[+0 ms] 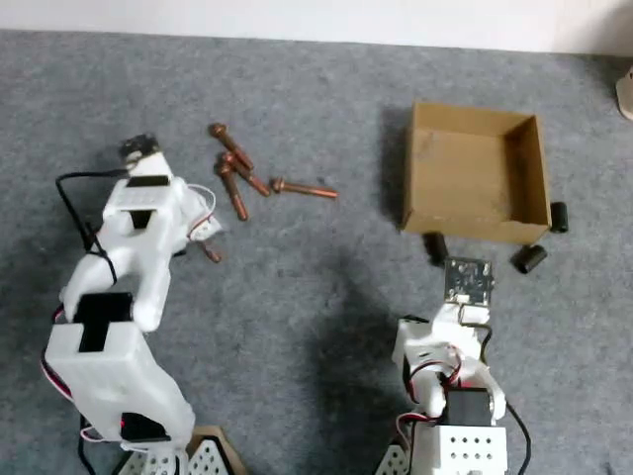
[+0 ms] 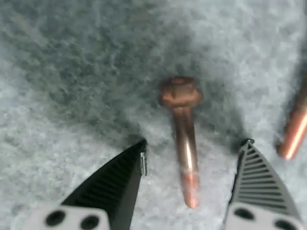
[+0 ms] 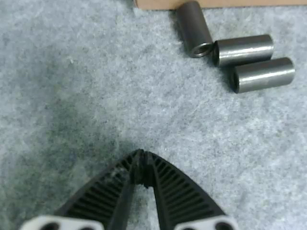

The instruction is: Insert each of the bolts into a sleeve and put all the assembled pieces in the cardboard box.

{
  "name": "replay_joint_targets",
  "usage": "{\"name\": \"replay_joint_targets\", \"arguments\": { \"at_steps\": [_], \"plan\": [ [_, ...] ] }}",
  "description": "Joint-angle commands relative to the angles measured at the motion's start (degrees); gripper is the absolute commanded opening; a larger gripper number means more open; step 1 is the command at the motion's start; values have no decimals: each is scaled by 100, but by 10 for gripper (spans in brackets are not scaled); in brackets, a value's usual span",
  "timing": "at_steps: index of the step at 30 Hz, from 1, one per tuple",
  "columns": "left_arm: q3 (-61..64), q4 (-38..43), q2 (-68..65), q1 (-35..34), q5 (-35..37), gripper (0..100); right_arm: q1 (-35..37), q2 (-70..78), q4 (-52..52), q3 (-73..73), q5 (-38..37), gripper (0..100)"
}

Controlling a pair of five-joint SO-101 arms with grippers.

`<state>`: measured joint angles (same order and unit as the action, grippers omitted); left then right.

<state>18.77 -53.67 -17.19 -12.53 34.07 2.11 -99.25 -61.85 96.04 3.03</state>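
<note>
A copper bolt (image 2: 184,139) lies on the grey carpet between the open fingers of my left gripper (image 2: 194,143), head pointing away; the fingers stand apart from it on either side. That same bolt (image 1: 212,253) sits by the left arm's tip in the high view. Several more bolts (image 1: 237,170) lie in a loose cluster beyond it. My right gripper (image 3: 142,157) is shut on nothing, low over bare carpet. Three dark metal sleeves (image 3: 243,49) lie side by side ahead of it, next to the cardboard box (image 1: 475,230).
Another bolt (image 2: 293,132) lies close beside the left gripper's finger. Two more sleeves (image 1: 529,259) rest near the box's front right corner. The box's edge (image 3: 216,4) lies just past the three sleeves. Open carpet stretches between the two arms.
</note>
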Motion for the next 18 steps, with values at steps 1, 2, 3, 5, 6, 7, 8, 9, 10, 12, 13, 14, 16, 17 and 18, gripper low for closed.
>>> {"name": "replay_joint_targets", "arguments": {
  "at_steps": [1, 2, 3, 5, 6, 7, 8, 9, 10, 12, 13, 14, 16, 17, 18],
  "plan": [
    [-295, 62, -145, -268, 167, 287, -48, 40, -4, 848, 53, 9],
    [-303, 62, -136, -268, 167, 287, -48, 40, -4, 848, 53, 9],
    [-321, 62, -136, -268, 167, 287, -48, 40, -4, 848, 53, 9],
    [-330, 88, -127, -268, 167, 287, -48, 40, -4, 848, 53, 9],
    [-330, 97, -127, -286, 167, 289, -48, 40, -4, 848, 53, 9],
    [-330, 97, -127, -303, 167, 289, -48, 40, -4, 848, 53, 9],
    [-338, 97, -127, -312, 167, 289, -48, 40, -4, 848, 53, 9],
    [-374, 88, -127, -330, 185, 290, -48, 40, -4, 848, 53, 9],
    [-418, 70, -127, -382, 185, 290, -48, 40, -4, 848, 53, 9],
    [-418, 62, -127, -514, 193, 288, -48, 40, -4, 848, 53, 9],
    [-453, 70, -136, -611, 202, 287, -48, 40, -4, 848, 53, 9],
    [-444, 62, -136, -690, 202, 287, -48, 40, -4, 848, 53, 9],
    [-453, 70, -127, -752, 220, 287, -48, 40, -4, 848, 53, 9],
    [-453, 70, -127, -760, 299, 277, -48, 40, -4, 848, 53, 9],
    [-453, 70, -136, -752, 431, 254, -48, 40, -4, 848, 53, 9]
  ]
}}
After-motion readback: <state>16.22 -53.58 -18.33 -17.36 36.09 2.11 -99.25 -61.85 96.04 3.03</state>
